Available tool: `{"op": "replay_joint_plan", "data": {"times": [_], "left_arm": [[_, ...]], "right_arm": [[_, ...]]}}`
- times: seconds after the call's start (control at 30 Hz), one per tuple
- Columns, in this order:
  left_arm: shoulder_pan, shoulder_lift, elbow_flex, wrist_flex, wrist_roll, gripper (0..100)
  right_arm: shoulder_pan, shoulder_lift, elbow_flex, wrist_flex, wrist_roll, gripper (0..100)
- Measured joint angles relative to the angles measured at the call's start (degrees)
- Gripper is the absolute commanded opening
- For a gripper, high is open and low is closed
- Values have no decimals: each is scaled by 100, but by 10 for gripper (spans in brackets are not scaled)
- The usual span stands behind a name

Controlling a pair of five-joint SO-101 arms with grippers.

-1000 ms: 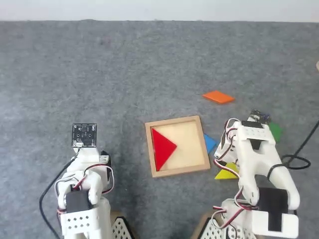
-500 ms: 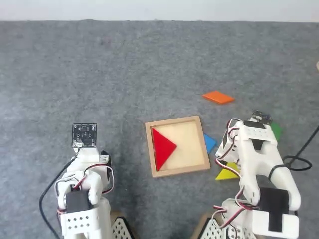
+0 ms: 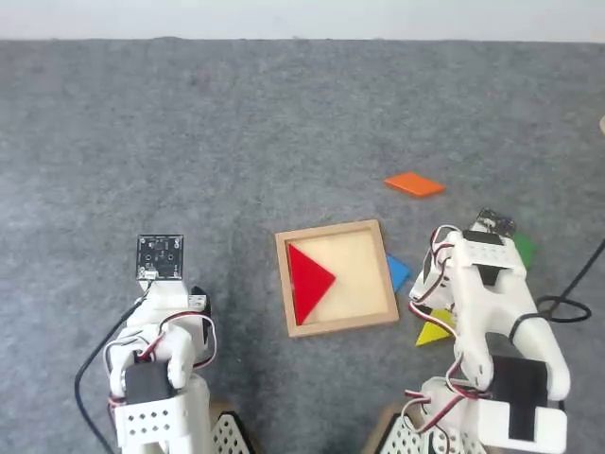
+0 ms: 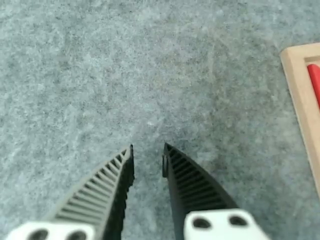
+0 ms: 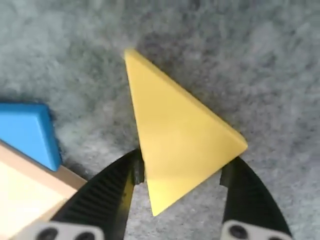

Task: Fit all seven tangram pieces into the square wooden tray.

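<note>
One square wooden tray sits on the grey carpet between my two arms, and from the remote desk I count five tangram pieces in sight. One red triangle lies flat inside the tray against the wall nearest the left arm. The other four are outside it. One blue piece rests against the tray's outer rim on the right arm's side. One orange piece lies well apart on the far carpet. One green piece is partly hidden behind the right arm. The yellow triangle lies near the tray's near right corner. The right gripper has its two fingers pressed against opposite edges of the yellow triangle, clamping it. The left gripper hangs over bare carpet beside the tray, its jaws parted by a narrow gap and holding nothing.
</note>
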Motion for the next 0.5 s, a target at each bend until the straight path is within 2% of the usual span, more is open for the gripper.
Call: {"op": "replay_joint_plan", "data": {"times": [0.37, 0.5], "left_arm": [[0, 0, 0, 0, 0, 93], [0, 0, 0, 0, 0, 93]], "right_arm": [[1380, 123, -651, 0, 2084, 220], [1530, 123, -985, -9, 2875, 223]]}}
